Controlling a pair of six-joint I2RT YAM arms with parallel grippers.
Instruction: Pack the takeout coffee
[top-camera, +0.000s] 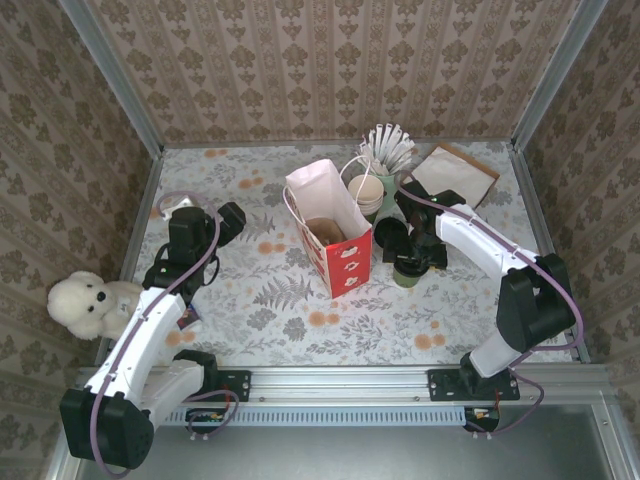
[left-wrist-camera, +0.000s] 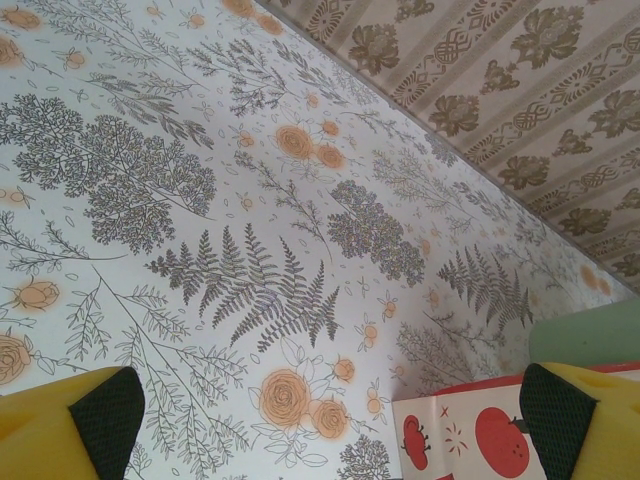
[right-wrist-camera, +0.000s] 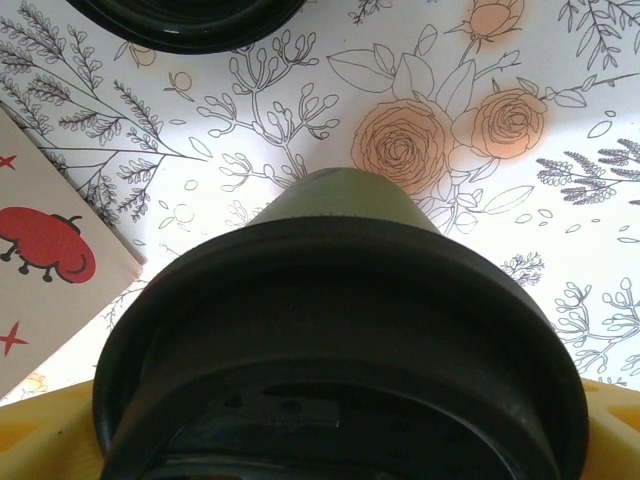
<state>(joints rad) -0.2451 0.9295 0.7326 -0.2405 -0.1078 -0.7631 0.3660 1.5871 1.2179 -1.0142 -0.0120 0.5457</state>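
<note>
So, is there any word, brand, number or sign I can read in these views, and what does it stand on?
No readable text.
Paper bag: red printed pictures and stars, no letters.
Black lid of the takeout coffee: a raised moulded patch, no legible marking.
Wallpaper and table cover: ornament and flower patterns, no writing.

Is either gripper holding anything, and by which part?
Left gripper: nothing. Right gripper flanks the takeout coffee at its lid; a firm grip cannot be told.
</note>
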